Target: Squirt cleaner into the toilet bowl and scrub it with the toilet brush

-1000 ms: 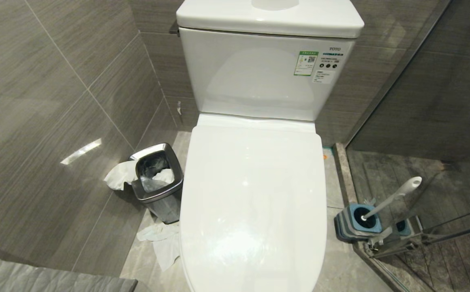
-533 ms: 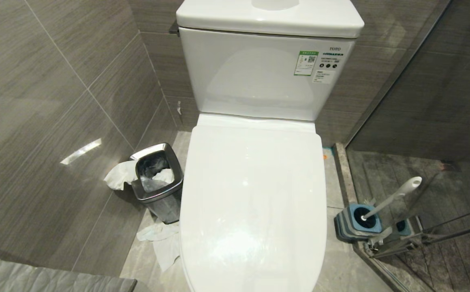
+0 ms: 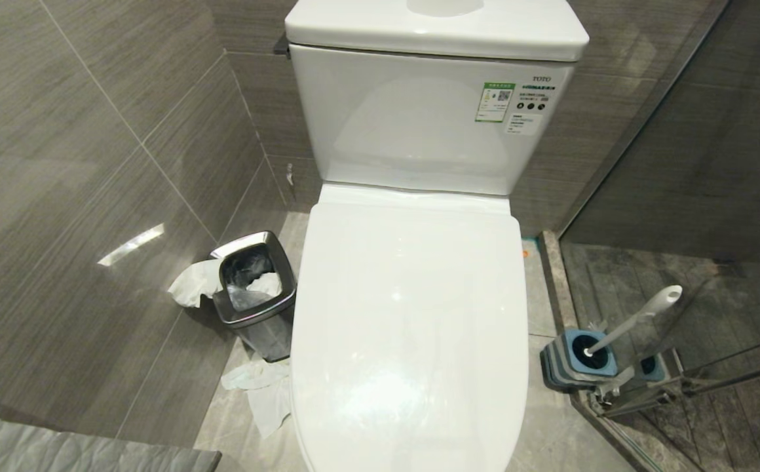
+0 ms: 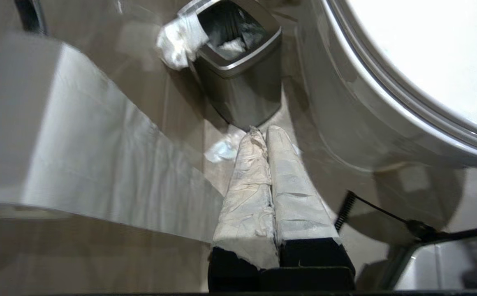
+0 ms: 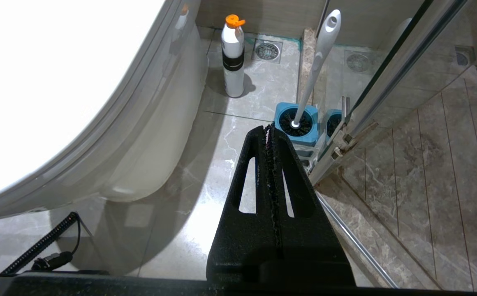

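The white toilet (image 3: 409, 314) fills the middle of the head view with its lid down, so the toilet bowl is hidden. A white bottle of cleaner liquid is in view beside the toilet. The toilet brush (image 3: 635, 319) leans in its blue-and-grey holder (image 3: 576, 360) on the floor to the toilet's right. Neither arm shows in the head view. My right gripper (image 5: 268, 128) is shut and empty, well above the floor, still some way from the brush (image 5: 318, 61) and holder (image 5: 300, 127). My left gripper (image 4: 266, 130), its fingers wrapped in white tape, is shut and empty, pointing toward the bin beside the toilet's left side.
A square steel waste bin (image 3: 253, 288) stuffed with tissue stands left of the toilet, with paper (image 3: 265, 387) on the floor beside it. A white bottle with an orange cap (image 5: 233, 57) stands beside the toilet base. A glass shower door (image 3: 681, 196) bounds the right, a tiled wall the left.
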Robot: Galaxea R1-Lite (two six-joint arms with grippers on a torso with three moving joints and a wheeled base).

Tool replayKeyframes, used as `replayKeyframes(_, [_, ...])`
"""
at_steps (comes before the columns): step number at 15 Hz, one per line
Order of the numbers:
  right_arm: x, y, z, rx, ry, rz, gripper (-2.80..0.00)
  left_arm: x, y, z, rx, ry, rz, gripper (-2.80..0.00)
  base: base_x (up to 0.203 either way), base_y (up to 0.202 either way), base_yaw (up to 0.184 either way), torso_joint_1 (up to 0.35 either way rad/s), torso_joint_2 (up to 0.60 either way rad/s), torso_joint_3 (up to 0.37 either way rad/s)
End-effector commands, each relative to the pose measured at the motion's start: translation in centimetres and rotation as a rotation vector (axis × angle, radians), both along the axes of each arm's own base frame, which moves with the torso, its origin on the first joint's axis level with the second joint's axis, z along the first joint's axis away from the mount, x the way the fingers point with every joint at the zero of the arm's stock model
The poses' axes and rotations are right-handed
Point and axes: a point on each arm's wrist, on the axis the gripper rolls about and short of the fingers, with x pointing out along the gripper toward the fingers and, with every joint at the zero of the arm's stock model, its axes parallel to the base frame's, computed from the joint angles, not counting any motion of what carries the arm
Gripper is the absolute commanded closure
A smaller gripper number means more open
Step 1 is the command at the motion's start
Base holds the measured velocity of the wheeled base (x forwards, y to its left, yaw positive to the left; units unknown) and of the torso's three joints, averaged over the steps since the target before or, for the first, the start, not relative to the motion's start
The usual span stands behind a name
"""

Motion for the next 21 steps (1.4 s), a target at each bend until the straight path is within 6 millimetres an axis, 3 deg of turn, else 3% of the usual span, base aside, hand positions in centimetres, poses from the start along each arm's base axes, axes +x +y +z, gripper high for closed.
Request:
replayKeyframes(1, [0.0,0.0,0.04,0.0,-0.001,0.0,0.0,0.03,0.04,-0.06,-0.057,0.011,0.017,0.0,0.0,0.0,0.0,0.0,0.0,0.0])
replayKeyframes(21, [0.0,0.0,0.01,0.0,0.0,0.0,0.0,0.03,0.1,-0.03,-0.11,0.009,0.045,0.0,0.0,0.0,0.0,0.0,0.0,0.0])
